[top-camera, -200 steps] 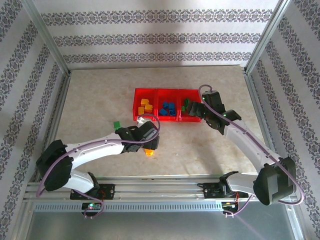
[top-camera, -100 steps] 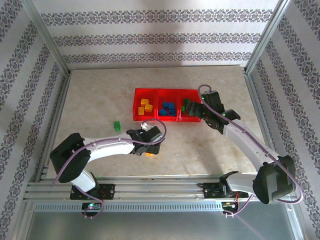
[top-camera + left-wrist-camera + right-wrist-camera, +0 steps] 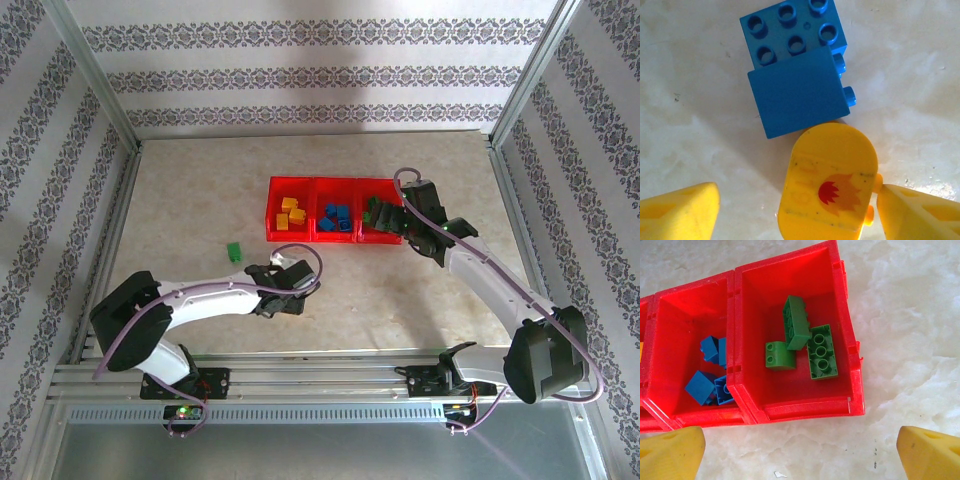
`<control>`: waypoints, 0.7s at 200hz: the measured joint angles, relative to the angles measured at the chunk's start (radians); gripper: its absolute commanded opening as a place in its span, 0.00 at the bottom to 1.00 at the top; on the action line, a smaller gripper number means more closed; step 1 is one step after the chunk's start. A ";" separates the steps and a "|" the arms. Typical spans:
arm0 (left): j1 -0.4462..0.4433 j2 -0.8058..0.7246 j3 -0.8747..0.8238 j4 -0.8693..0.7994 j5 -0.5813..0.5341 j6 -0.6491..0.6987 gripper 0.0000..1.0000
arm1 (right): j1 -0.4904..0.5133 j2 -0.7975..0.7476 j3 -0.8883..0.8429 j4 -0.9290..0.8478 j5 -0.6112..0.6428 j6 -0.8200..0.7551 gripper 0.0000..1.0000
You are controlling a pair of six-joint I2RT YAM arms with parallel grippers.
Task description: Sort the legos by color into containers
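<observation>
Wrist close-up: left claw [image 3: 795,196] gapes around a rounded yellow plastic brick [image 3: 827,185] touching blue bricks [image 3: 797,95]. Overhead, a green brick [image 3: 234,252] lies off the red plastic tray's [image 3: 310,237] near-left corner; right claw [image 3: 800,437] hangs spread by its right compartment.

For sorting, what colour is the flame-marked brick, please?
The brick is yellow; clearest in the left wrist view.

Lab test booth — aluminium frame [image 3: 92,75], wallpapered panels [image 3: 320,70].
</observation>
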 measured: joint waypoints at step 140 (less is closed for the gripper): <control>0.001 0.072 0.000 0.088 0.049 0.032 0.44 | 0.006 0.004 0.000 0.005 0.000 0.003 0.98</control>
